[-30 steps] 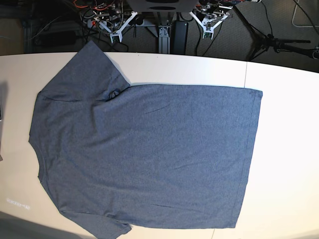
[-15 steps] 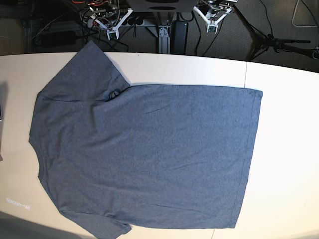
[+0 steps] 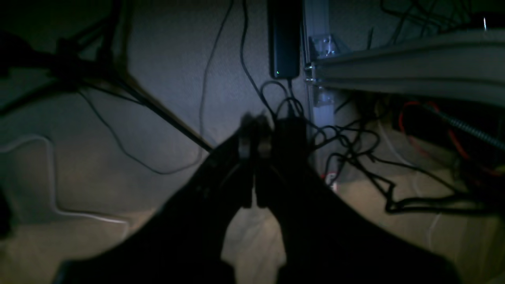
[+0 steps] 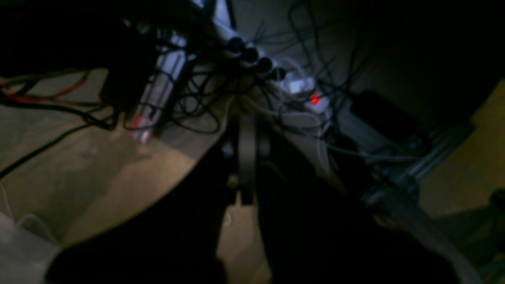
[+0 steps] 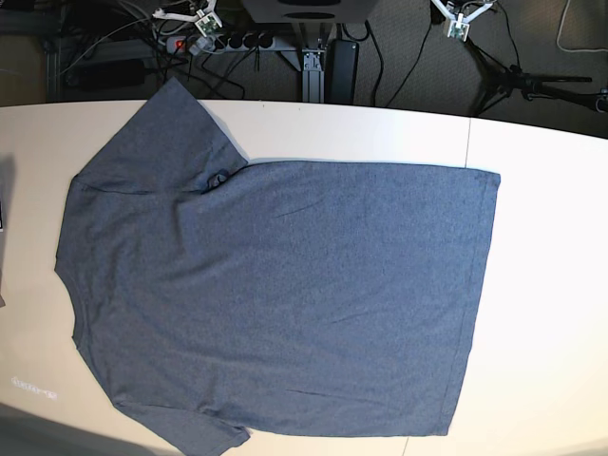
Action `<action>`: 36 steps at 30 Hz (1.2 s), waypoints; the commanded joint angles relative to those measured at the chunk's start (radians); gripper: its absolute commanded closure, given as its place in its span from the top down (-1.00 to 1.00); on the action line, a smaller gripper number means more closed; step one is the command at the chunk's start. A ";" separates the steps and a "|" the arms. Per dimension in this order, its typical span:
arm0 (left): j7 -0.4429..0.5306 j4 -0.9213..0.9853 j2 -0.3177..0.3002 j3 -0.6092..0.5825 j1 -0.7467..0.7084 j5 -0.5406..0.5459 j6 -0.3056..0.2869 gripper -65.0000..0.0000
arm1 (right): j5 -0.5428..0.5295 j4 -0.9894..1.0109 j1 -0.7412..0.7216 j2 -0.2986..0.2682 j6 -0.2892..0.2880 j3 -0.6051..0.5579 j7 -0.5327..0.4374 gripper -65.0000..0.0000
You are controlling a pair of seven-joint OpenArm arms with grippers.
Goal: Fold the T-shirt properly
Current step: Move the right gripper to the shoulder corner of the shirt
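Note:
The blue-grey T-shirt (image 5: 275, 285) lies spread flat on the white table (image 5: 541, 285), plain side up, with no lettering showing. Its sleeves are at the upper left and lower left, its hem at the right. My left gripper (image 5: 460, 23) is at the top right of the base view, behind the table and far from the shirt. In the left wrist view its fingers (image 3: 245, 142) are pressed together and hold nothing. My right gripper (image 5: 201, 21) is at the top left, also behind the table. In the right wrist view its fingers (image 4: 246, 146) are together and empty.
Behind the table's far edge are a power strip with a red light (image 5: 180, 44), a black box (image 5: 342, 66), cables and a tripod (image 5: 532, 81). A dark object (image 5: 2, 214) sits at the table's left edge.
Both grippers have moved up and outward toward the top edge of the base view, away from the table. The shirt has not moved.

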State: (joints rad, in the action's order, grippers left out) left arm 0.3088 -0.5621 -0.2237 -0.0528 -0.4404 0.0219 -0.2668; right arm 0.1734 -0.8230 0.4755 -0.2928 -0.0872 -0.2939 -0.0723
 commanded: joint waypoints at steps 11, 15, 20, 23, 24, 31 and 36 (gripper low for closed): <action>0.114 -0.532 -0.196 0.009 -0.314 0.003 -0.018 -1.00 | -0.004 -0.527 0.286 -0.314 -0.040 0.005 0.003 -1.00; 0.113 -0.758 -0.252 0.060 -0.429 -0.002 -0.017 -1.00 | -0.004 -0.702 0.339 -0.413 -0.039 0.015 0.064 -1.00; 0.018 -1.026 -0.307 0.139 -0.535 -0.049 -0.014 -1.00 | 0.063 -0.853 0.345 -0.504 -0.037 0.018 0.124 -0.76; -0.103 -1.169 -0.355 0.147 -0.560 -0.050 -0.013 -1.00 | 0.107 -0.922 0.345 -0.553 -0.037 0.018 0.126 -0.59; -0.147 -1.209 -0.371 0.147 -0.563 -0.049 -0.008 -1.00 | 0.112 -0.945 0.345 -0.567 -0.037 0.018 0.126 -0.54; -0.284 -1.366 -0.446 0.147 -0.562 -0.072 0.083 -0.77 | 0.167 -1.058 0.327 -0.634 -0.037 0.018 0.131 -0.12; -0.284 -1.377 -0.467 0.147 -0.562 -0.132 0.091 -0.40 | 0.166 -1.060 0.234 -0.679 -0.037 0.018 0.164 0.10</action>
State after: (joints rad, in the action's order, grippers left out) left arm 0.0147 -1.9247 -0.6792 0.0872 -0.9916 -0.1139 -0.2020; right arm 0.3378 -1.8679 0.7063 -0.9539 -0.0925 -0.2821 0.1040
